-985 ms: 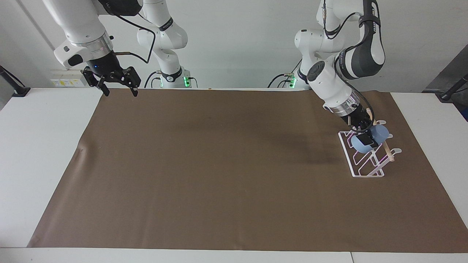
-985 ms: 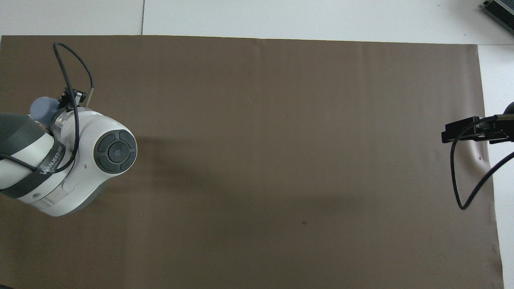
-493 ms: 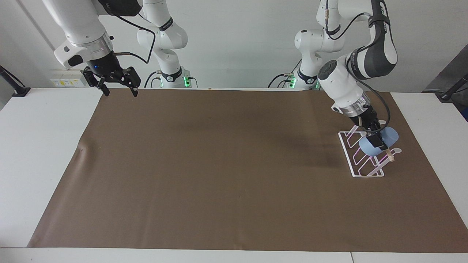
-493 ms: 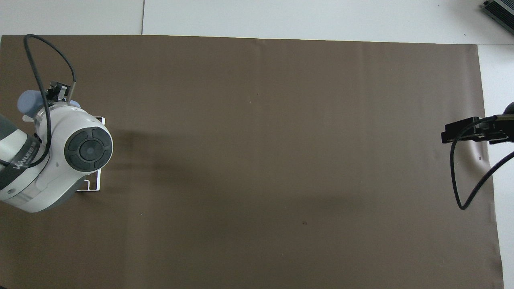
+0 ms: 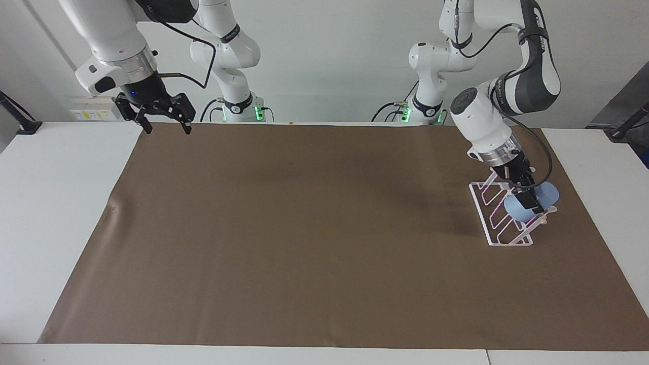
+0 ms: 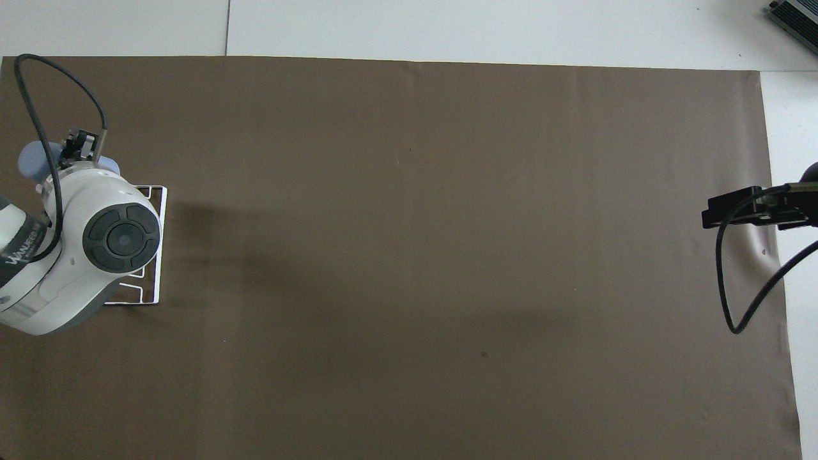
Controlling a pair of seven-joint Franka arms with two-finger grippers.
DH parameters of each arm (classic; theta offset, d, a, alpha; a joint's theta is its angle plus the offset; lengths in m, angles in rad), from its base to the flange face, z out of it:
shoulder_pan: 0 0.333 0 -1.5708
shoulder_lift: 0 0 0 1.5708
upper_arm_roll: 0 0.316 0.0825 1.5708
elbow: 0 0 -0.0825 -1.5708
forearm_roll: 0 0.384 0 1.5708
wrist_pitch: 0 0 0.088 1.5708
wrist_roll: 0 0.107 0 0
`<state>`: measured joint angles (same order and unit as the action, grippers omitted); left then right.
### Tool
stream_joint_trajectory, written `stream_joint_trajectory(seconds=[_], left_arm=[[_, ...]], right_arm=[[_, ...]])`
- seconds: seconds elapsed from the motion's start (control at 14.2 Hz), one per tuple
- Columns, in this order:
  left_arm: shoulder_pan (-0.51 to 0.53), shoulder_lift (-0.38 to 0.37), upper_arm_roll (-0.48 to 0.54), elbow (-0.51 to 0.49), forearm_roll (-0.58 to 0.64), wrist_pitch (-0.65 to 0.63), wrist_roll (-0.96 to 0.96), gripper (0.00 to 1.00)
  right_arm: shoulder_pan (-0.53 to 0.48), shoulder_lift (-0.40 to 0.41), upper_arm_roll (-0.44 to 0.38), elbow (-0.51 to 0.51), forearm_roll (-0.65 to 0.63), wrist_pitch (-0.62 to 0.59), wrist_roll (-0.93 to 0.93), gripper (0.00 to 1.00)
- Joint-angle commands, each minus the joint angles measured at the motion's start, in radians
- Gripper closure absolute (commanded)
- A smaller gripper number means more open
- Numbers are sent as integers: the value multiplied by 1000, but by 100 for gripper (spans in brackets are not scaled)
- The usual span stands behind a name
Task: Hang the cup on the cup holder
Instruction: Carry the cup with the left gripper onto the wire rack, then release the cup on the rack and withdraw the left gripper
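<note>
The light-blue cup [image 5: 516, 210] lies tilted on its side in my left gripper [image 5: 530, 199], which is shut on it. It hangs over the upper end of the white wire cup holder [image 5: 493, 223], by the wooden rod [image 5: 541, 219]; I cannot tell whether cup and prongs touch. In the overhead view the cup [image 6: 30, 163] peeks out past the left arm's wrist, which covers much of the cup holder [image 6: 157, 255]. My right gripper [image 5: 167, 130] waits open and empty above the mat's edge at the right arm's end; its tip [image 6: 710, 217] shows in the overhead view.
A brown mat [image 5: 304, 228] covers most of the white table [image 5: 56, 203]. The left arm's cable [image 6: 38, 96] loops above the cup. A grey device [image 6: 795, 16] sits at the table's corner farthest from the robots, at the right arm's end.
The left gripper has carried the cup toward the left arm's end of the table and slightly lower over the rack, uncovering more of the rack's wire frame. The right arm has not moved.
</note>
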<state>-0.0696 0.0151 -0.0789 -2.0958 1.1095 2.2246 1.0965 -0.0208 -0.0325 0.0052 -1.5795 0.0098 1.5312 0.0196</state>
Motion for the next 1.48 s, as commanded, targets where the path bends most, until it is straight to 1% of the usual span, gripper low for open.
stream_joint_trajectory(seconds=[0.0, 0.07, 0.14, 0.21, 0.63, 0.77, 0.84, 0.91, 1.06, 1.2, 1.34, 1.41], left_arm=[[2, -9, 2, -23, 24, 24, -33, 100], [2, -9, 2, -29, 24, 24, -35, 100], [1, -9, 2, -29, 24, 23, -35, 92], [1, -9, 2, -29, 24, 23, -35, 1], [1, -9, 1, -27, 24, 20, -50, 0], [-9, -9, -1, -17, 18, -6, -52, 0], [-9, -7, -2, 2, 6, -40, -55, 0], [-10, -9, -4, 19, -41, -75, -58, 0], [-12, -23, -7, 65, -199, -147, -60, 0], [-24, -30, -9, 144, -349, -254, -49, 0], [-24, -67, -7, 181, -543, -345, -61, 0], [-24, -95, -4, 183, -609, -359, -63, 0]], right_arm=[[-15, -32, 13, -37, -16, 9, 16, 0], [-15, -32, 13, -37, -16, 9, 14, 0], [-15, -32, 13, -37, -16, 9, 16, 0], [-15, -32, 13, -37, -16, 9, 16, 0], [-15, -32, 12, -42, -14, 10, 16, 0], [-15, -35, 12, -43, -14, 12, 16, 0], [-15, -35, 13, -43, -14, 12, 16, 0], [-15, -35, 12, -43, -14, 12, 16, 0], [-15, -35, 12, -43, -16, 12, 19, 0], [-13, -35, 12, -43, -19, 14, 17, 0], [-10, -35, 12, -42, -27, 12, 16, 0], [-8, -32, 10, -34, -46, 10, 11, 0]])
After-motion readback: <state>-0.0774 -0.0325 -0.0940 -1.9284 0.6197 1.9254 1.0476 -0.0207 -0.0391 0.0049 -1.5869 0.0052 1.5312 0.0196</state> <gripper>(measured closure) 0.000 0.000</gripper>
